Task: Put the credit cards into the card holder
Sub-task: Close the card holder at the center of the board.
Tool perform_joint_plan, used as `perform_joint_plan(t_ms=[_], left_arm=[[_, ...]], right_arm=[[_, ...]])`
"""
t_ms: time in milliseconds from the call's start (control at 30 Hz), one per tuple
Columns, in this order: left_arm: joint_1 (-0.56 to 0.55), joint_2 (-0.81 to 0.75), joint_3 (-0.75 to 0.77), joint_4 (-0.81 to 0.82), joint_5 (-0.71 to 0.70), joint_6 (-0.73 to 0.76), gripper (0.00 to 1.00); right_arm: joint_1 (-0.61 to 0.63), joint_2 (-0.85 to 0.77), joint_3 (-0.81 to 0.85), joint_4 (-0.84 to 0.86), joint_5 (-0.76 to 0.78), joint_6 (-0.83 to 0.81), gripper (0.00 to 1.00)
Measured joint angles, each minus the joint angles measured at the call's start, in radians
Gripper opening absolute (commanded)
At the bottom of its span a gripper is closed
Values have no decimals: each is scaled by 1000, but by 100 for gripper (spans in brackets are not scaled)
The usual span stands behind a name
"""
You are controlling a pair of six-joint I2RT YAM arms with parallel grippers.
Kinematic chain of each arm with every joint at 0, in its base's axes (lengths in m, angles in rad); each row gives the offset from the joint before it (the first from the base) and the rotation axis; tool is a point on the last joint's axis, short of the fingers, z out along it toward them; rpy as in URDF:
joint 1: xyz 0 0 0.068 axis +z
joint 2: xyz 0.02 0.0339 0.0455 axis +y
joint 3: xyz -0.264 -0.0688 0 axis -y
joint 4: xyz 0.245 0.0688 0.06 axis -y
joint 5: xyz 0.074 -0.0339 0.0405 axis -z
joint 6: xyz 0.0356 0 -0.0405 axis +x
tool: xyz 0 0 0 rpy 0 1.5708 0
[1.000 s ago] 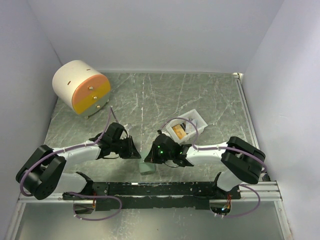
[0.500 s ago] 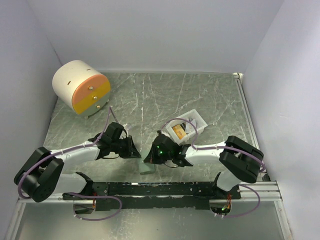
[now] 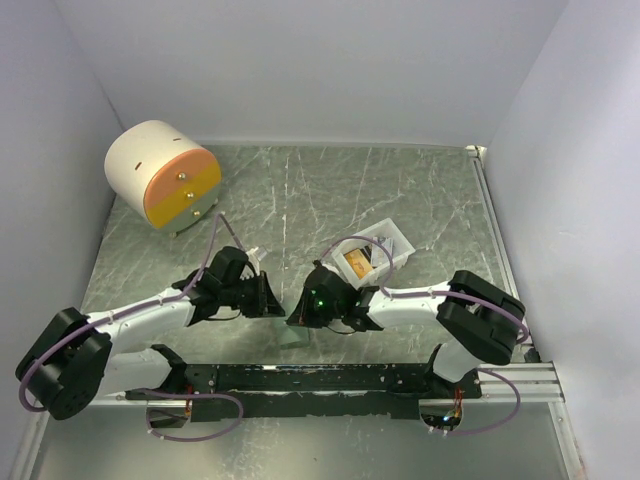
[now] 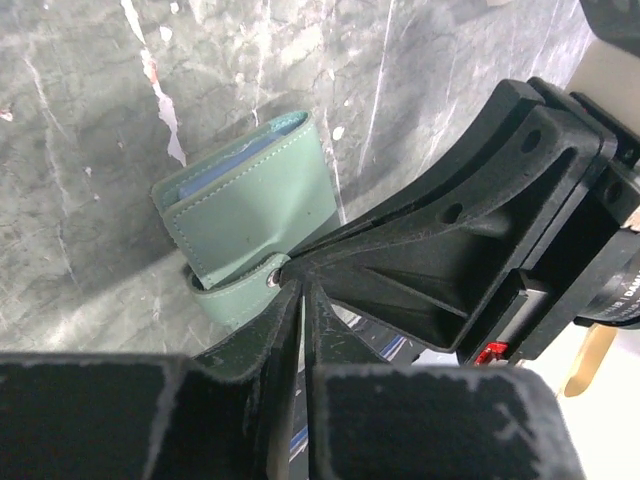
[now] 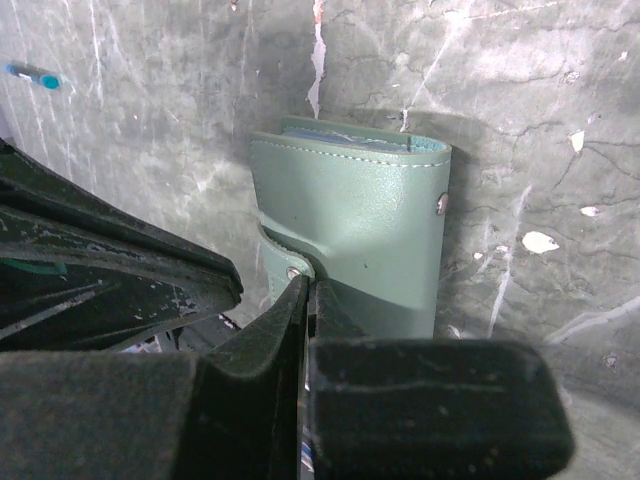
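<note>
The sage-green card holder (image 3: 296, 338) lies folded shut near the front edge, with its strap loose. It shows in the left wrist view (image 4: 250, 210) and the right wrist view (image 5: 370, 230). My right gripper (image 3: 293, 315) is shut, with its tips (image 5: 308, 285) at the strap's snap end (image 5: 278, 262). My left gripper (image 3: 277, 303) is shut too. Its tips (image 4: 300, 290) touch the same strap end (image 4: 240, 298) from the other side. I cannot tell whether it pinches the strap. An orange-gold card (image 3: 357, 264) lies in the white tray (image 3: 401, 240). What looks like a blue card shows inside the card holder.
The round cream-and-orange drawer cabinet (image 3: 165, 185) stands at the back left. The black base rail (image 3: 320, 378) runs just in front of the card holder. A white strip with blue stripes (image 4: 398, 346) shows under the right gripper.
My left gripper has risen a little, beside the right gripper over the card holder. The right gripper has stayed in place. The card holder is now more covered.
</note>
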Motion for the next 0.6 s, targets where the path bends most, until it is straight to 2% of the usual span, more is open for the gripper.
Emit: perform_joint_plan(t_ms=[167, 600], left_arm=[[-13, 19, -19, 15, 4, -1, 11], [-18, 142, -8, 52, 19, -10, 9]], right_arm=[[-2, 9, 13, -13, -2, 6, 0], [-8, 20, 20, -27, -8, 30, 0]])
